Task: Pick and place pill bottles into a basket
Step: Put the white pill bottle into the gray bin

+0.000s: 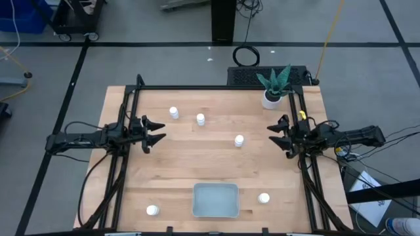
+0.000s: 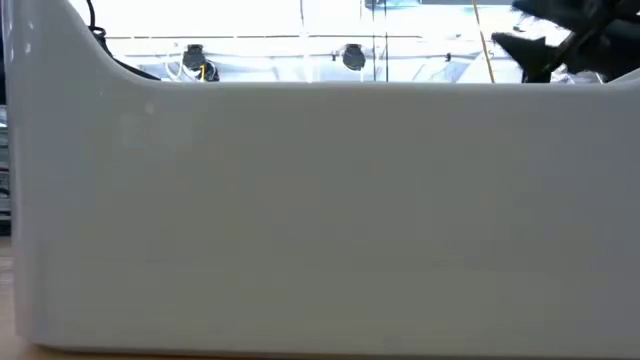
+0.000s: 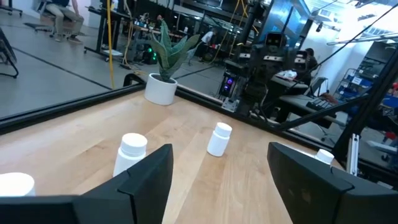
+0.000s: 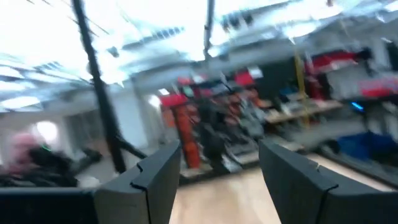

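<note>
Five small white pill bottles stand upright on the wooden table: three in the far middle (image 1: 174, 113), (image 1: 200, 119), (image 1: 239, 140), one near the front left (image 1: 152, 210) and one right of the basket (image 1: 264, 198). The pale grey-blue basket (image 1: 215, 200) rests at the front middle; its wall (image 2: 320, 210) fills the low view. My left gripper (image 1: 157, 131) is open at the left side, clear of the bottles. My right gripper (image 1: 277, 134) is open at the right side, empty. The left wrist view shows bottles (image 3: 219, 139), (image 3: 130, 152) ahead of the open fingers.
A white pot with a green plant (image 1: 273, 92) stands at the far right corner, close to my right arm. A black frame (image 1: 216, 87) runs along the table's far edge and sides. Pill bottles stand between the two grippers.
</note>
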`<state>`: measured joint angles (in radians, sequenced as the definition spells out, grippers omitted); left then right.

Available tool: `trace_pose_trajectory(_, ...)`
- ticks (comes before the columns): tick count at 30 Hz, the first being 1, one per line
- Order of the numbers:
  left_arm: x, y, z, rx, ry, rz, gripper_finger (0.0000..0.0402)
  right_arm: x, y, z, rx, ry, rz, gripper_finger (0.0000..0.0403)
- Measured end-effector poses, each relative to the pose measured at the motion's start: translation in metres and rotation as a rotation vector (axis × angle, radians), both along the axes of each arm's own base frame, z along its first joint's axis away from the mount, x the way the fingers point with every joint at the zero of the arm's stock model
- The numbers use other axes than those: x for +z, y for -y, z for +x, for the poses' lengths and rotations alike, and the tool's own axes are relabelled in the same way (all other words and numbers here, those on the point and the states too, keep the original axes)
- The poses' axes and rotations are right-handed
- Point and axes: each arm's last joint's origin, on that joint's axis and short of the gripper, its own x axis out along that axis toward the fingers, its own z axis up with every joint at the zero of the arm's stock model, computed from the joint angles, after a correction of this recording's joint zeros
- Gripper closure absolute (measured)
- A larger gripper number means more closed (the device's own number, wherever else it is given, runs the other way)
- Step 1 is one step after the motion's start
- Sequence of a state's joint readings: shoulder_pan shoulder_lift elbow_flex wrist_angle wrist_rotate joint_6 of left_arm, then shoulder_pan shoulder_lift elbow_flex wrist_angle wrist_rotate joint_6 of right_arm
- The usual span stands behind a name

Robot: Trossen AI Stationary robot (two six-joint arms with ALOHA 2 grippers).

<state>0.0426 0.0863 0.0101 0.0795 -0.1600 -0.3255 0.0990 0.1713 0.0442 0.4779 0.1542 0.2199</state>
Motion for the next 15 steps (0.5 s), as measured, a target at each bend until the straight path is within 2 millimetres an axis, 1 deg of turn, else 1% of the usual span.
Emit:
trace_pose_trajectory(3, 0.0, 0.0, 0.0, 0.009, 0.0, 0.004, 0.0133, -0.011, 0.0, 0.007, -0.038, -0.15, -0.006, 0.019)
trace_pose_trajectory(7, 0.0, -0.001, 0.0, 0.034, -0.001, 0.006, 0.0133, 0.006, 0.001, 0.017, -0.106, -0.26, -0.016, 0.0187)
trace_pose_trajectory(11, 0.0, -0.001, 0.0, 0.047, -0.002, 0.007, 0.0133, 0.017, -0.001, 0.038, -0.11, -0.43, -0.07, 0.0176)
trace_pose_trajectory(13, 0.0, -0.001, 0.0, 0.051, -0.002, 0.007, 0.0133, 0.026, -0.002, 0.05, -0.112, -0.498, -0.081, 0.0167)
trace_pose_trajectory(15, 0.0, -0.001, 0.0, 0.051, -0.001, 0.005, 0.0133, 0.03, -0.003, 0.064, -0.117, -0.573, -0.092, 0.0153)
